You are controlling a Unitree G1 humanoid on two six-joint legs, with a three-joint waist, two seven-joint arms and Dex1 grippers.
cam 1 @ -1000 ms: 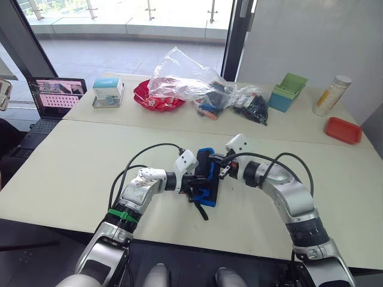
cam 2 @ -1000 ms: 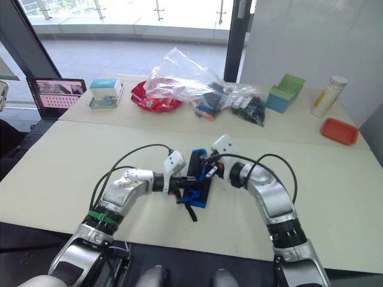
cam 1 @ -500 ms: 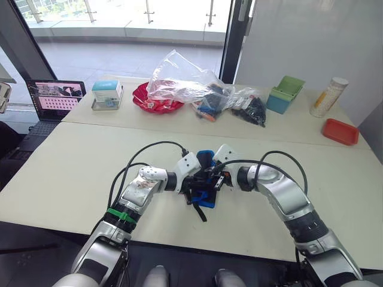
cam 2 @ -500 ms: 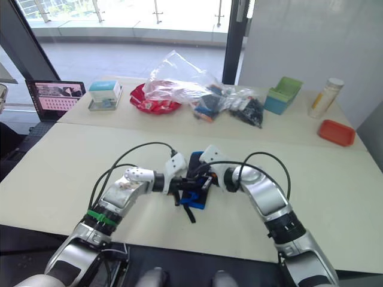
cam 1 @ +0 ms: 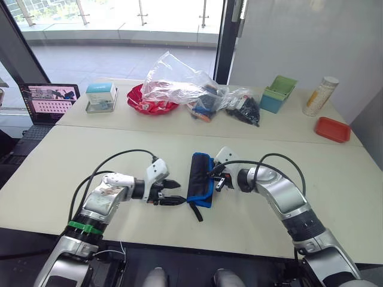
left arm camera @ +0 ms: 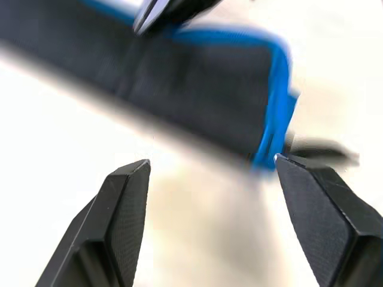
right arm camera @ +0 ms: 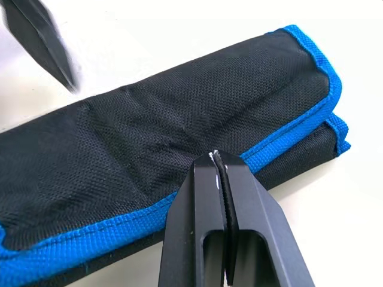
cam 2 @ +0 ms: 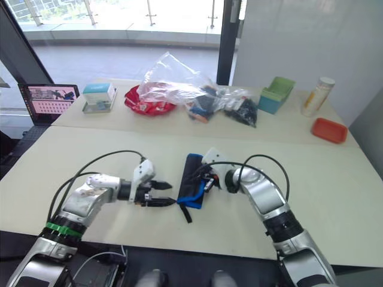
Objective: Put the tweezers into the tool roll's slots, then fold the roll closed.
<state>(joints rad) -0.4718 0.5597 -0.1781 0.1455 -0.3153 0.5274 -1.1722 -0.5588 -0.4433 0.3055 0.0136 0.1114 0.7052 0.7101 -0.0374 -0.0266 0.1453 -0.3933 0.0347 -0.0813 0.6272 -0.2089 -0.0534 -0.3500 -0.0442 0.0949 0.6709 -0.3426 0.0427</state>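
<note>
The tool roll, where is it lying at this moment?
In the left eye view the folded tool roll lies on the near table, between the left gripper and the right gripper, closer to the right one.

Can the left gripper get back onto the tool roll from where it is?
Probably yes: the left gripper is open, beside the folded tool roll, with bare table between.

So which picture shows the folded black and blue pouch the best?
The right wrist view: the pouch lies close up, folded, with its weave and blue edging plain, and the right end effector shut at its edge. The left wrist view catches a blurry end of it. The two head views show it whole but small, on the table.
</note>
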